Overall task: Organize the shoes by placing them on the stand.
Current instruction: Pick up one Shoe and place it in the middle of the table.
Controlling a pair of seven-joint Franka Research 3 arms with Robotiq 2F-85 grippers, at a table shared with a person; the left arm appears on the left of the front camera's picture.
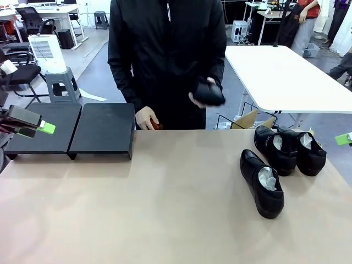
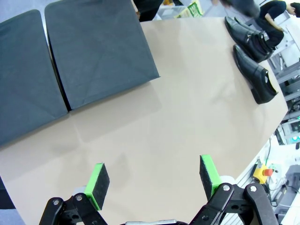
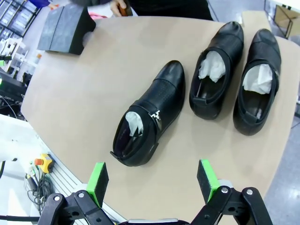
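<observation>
Tan table point(image 1: 165, 220), black stand point(image 1: 102, 127) far left, three black shoes point(image 1: 264, 184) at right

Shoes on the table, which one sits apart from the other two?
The shoe nearest the robot's side, lying alone; the other two sit side by side behind it.

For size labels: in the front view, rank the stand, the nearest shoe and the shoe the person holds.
1. stand
2. nearest shoe
3. held shoe, though it is farther off and partly hidden by the hand, so this gap is unsure.
</observation>
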